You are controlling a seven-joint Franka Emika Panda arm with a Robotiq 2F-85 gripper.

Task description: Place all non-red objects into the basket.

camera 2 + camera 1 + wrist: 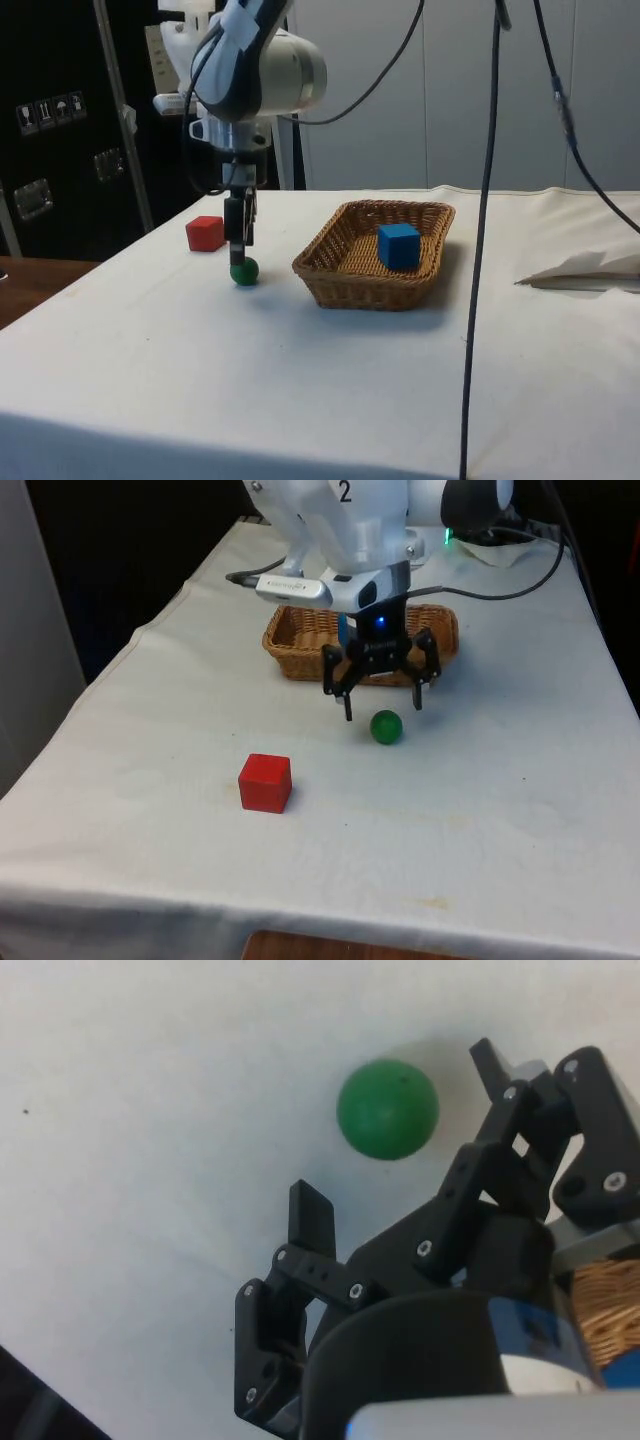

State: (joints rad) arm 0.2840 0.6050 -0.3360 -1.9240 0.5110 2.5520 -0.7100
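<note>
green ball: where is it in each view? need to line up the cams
Front view: green ball lies on the cloth in front of the basket, just below the open gripper.
Side view: ball sits under the gripper, between red cube and basket.
Wrist view: ball lies beyond the fingertips.
Shared landmark: the basket.

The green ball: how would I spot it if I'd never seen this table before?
Start at the wicker basket on the white cloth. Just in front of it, the open black gripper hovers over the green ball, which lies on the cloth. It is the one round thing; the blue cube and red cube are square-edged.
</note>
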